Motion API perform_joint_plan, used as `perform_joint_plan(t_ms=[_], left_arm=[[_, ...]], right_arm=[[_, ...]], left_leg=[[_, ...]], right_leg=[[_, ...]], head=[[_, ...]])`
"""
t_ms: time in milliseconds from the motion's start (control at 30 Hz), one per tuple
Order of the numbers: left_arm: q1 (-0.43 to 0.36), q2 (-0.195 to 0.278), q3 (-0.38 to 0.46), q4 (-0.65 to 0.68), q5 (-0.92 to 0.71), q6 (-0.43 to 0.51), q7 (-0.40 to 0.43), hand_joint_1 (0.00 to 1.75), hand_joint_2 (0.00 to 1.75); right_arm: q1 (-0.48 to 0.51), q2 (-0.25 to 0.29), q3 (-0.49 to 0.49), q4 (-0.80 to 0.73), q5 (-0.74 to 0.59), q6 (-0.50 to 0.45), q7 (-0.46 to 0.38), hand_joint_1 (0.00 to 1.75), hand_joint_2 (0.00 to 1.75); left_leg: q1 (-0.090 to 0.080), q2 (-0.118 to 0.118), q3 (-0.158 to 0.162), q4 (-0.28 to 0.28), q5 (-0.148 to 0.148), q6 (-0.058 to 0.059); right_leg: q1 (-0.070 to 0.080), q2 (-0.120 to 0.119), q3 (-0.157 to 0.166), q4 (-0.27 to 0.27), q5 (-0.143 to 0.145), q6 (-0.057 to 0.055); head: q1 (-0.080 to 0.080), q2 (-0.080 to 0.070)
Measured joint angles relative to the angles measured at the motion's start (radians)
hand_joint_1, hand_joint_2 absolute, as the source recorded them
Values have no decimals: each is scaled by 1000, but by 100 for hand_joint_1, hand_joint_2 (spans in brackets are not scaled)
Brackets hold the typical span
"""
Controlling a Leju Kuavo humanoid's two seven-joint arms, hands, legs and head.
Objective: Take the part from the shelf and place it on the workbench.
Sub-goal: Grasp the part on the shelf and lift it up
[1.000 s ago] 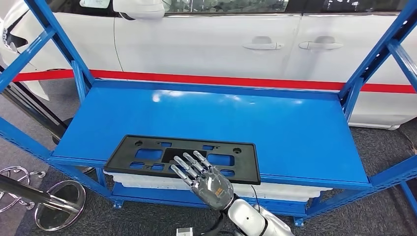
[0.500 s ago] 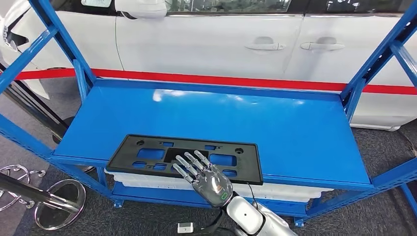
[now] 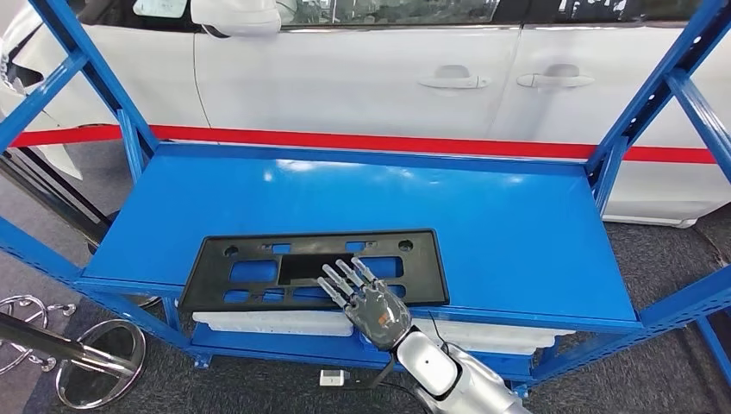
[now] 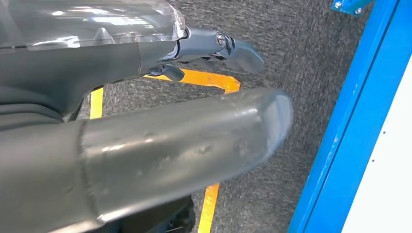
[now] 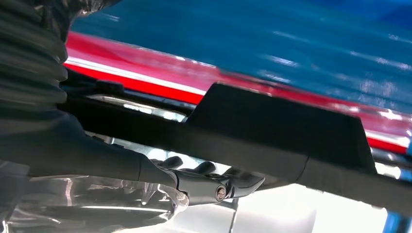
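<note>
The part (image 3: 259, 272) is a flat black plate frame with cut-outs. It lies at the front of the blue shelf (image 3: 517, 233), left of the middle. My right hand (image 3: 371, 306) reaches up from below and grips the part's front edge, fingers spread flat on top. In the right wrist view the thumb (image 5: 214, 187) sits against the other face of the black part (image 5: 282, 126). My left hand (image 4: 184, 131) hangs over the grey floor, thumb and fingers apart, holding nothing.
A white car (image 3: 362, 78) with a red stripe stands right behind the shelf. Blue uprights (image 3: 642, 112) frame both ends. A white block (image 3: 267, 321) sits under the shelf board. A chrome stand (image 3: 95, 362) is at the lower left. Yellow floor tape (image 4: 209, 80) runs beside the shelf's frame (image 4: 350, 121).
The part has turned on the shelf under my right hand: its right end has swung away from the front edge. The camera has shifted slightly.
</note>
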Motion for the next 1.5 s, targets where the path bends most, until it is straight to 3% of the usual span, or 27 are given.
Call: perform_joint_plan(t_ms=[133, 167, 267, 300, 333, 367, 433, 467, 500, 633, 700, 767, 800, 833, 867, 933, 1000, 1100, 1167, 1267, 1300, 1333, 1367, 1433, 1500], left_arm=[[-2, -2, -5, 0, 0, 0, 0, 0, 0], [-2, -3, -6, 0, 0, 0, 0, 0, 0], [-3, -4, -7, 0, 0, 0, -1, 0, 0], [-2, -4, -7, 0, 1, 0, -1, 0, 0], [-1, -4, -7, 0, 1, 0, -2, 0, 0], [-1, -5, -7, 0, 3, 0, -3, 0, 0], [0, -7, -7, 0, 6, 0, -6, 0, 0], [0, -8, -7, 0, 9, 0, -7, 0, 0], [1, -8, -7, 0, 11, 0, -9, 0, 0], [4, -7, -7, 0, 15, -1, -17, 0, 0], [4, -8, -7, 0, 15, -1, -20, 0, 0], [5, -8, -7, 0, 15, -1, -21, 0, 0], [7, -8, -7, 0, 15, -1, -21, 0, 0], [8, -8, -7, 0, 15, -1, -21, 0, 0], [8, -8, -7, 0, 15, -1, -21, 0, 0], [8, -8, -7, 0, 15, -1, -21, 0, 0], [6, -8, -7, 0, 15, -2, -23, 0, 0], [7, -8, -7, 0, 15, -2, -23, 0, 0], [6, -9, -7, 0, 15, -2, -23, 0, 0], [5, -9, -7, 0, 15, -3, -24, 0, 0], [5, -9, -7, 0, 15, -3, -24, 0, 0], [6, -9, -7, 0, 15, -3, -24, 0, 0], [6, -9, -7, 0, 15, -3, -24, 0, 0], [6, -9, -7, 0, 16, -3, -24, 0, 0], [6, -10, -7, 0, 16, -6, -31, 0, 0]], right_arm=[[-17, 7, 5, 30, 1, 3, 2, 0, 175], [-21, 8, 6, 35, 2, 3, 2, 0, 175], [-29, 9, 12, 49, 2, 8, 9, 0, 175], [-29, 9, 15, 52, 2, 9, 16, 1, 175], [-30, 10, 19, 54, 2, 9, 26, 38, 175], [-33, 10, 24, 55, 2, 8, 39, 81, 175], [-40, 10, 36, 49, 2, 4, 65, 168, 175], [-43, 10, 43, 44, 2, 2, 73, 174, 175], [-43, 10, 49, 36, 2, 2, 78, 173, 175], [-41, 9, 69, -8, 3, 2, 88, 169, 175], [-44, 8, 74, -30, 3, 2, 95, 170, 175], [-47, 7, 76, -44, 3, 2, 99, 171, 175], [-47, 6, 77, -48, 3, 2, 99, 172, 175], [-48, 5, 78, -51, 3, 1, 99, 173, 175], [-48, 4, 78, -55, 3, 0, 99, 174, 175], [-51, 4, 78, -65, 3, -3, 99, 175, 175], [-52, 3, 78, -72, 3, -5, 100, 175, 175], [-52, 0, 78, -80, 3, -7, 102, 175, 175], [-52, -3, 78, -84, 3, -8, 102, 175, 175], [-48, -8, 78, -86, 3, -10, 103, 175, 175], [-46, -10, 78, -86, 3, -10, 103, 175, 175], [-44, -11, 78, -86, 3, -11, 103, 175, 175], [-43, -12, 78, -87, 3, -12, 103, 175, 175], [-43, -13, 78, -90, 3, -15, 102, 175, 175], [-42, -15, 78, -97, 3, -16, 100, 175, 175]], left_leg=[[4, 1, 9, -24, 12, 19], [6, 2, 11, -32, 17, 25], [7, 4, 9, -36, 21, 32], [7, 4, 9, -35, 21, 32], [7, 3, 9, -33, 20, 31], [7, 2, 9, -30, 18, 29], [6, 1, 7, -20, 11, 22], [4, 0, 4, -14, 8, 17], [2, 0, 0, -9, 5, 11], [5, 0, -10, 6, -6, -11], [7, 1, -44, 86, -57, -20], [8, 1, -106, 222, -120, -26], [9, 1, -128, 269, -133, -27], [9, 1, -134, 281, -126, -27], [9, 1, -120, 251, -100, -25], [8, 0, -53, 114, -33, -18], [3, -1, -4, 14, -2, -8], [1, -1, 2, -8, 2, 6], [5, 2, 6, -19, 10, 20], [5, 4, 4, -23, 14, 31], [4, 5, 3, -23, 14, 32], [4, 5, 3, -22, 13, 31], [4, 4, 4, -21, 13, 31], [4, 2, 6, -17, 8, 27], [0, 0, 3, -8, 3, 19]], right_leg=[[1, 0, -4, 10, -10, 23], [1, -1, -18, 43, -32, 28], [-5, -1, -105, 222, -121, 37], [-6, -1, -123, 258, -127, 40], [-8, -2, -124, 257, -114, 42], [-11, -3, -105, 218, -84, 43], [-14, -5, -41, 89, -21, 40], [-14, -5, -20, 41, -4, 36], [-13, -5, -10, 15, 1, 31], [-12, -3, -12, 2, 4, 7], [-15, -5, -10, -2, 6, -3], [-13, -6, -11, -2, 6, -8], [-12, -6, -11, -1, 6, -8], [-11, -6, -11, 0, 5, -8], [-11, -5, -9, 1, 5, -8], [-10, -3, -6, 2, 3, -5], [-7, -1, -5, 3, 2, 3], [-7, 0, -6, 0, 5, 20], [-7, -1, -19, 30, -19, 29], [-9, -2, -99, 200, -110, 35], [-9, -2, -124, 249, -125, 36], [-9, -2, -135, 269, -122, 37], [-9, -3, -128, 252, -101, 37], [-9, -4, -68, 127, -33, 31], [-7, -5, -20, 24, 3, 24]], head=[[0, 0], [0, 0], [0, 0], [0, 0], [0, 0], [0, 0], [0, 0], [0, 0], [0, 0], [0, 0], [0, 0], [0, 0], [0, 0], [0, 0], [0, 0], [0, 0], [0, 0], [0, 0], [0, 0], [0, 0], [0, 0], [0, 0], [0, 0], [0, 0], [0, 0]])
